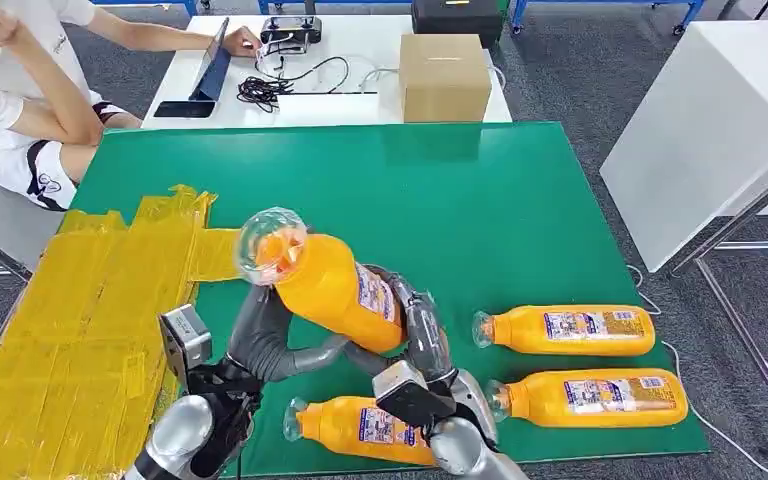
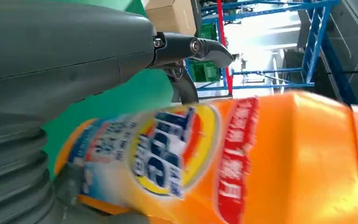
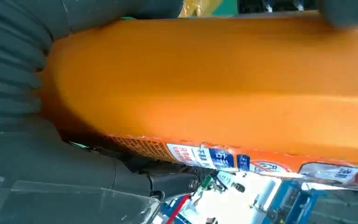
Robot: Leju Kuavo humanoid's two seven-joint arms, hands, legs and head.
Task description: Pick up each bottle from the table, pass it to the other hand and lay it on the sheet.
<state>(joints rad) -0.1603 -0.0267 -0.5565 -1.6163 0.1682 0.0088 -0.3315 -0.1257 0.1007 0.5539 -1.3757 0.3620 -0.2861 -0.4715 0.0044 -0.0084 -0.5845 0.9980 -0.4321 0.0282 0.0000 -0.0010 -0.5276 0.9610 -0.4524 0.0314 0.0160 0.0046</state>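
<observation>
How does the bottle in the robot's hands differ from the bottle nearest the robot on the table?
The held bottle is lifted above the green table and tilted, cap up toward the camera; the nearest bottle lies flat. The left hand and right hand both grip the held one; nothing grips the nearest one. Both are orange with similar labels.

Sheet (image 1: 80, 330) at left on surface (image 1: 480, 200); two bottles (image 1: 570, 331) lying at right, one at front centre; box (image 1: 444, 77) behind.
</observation>
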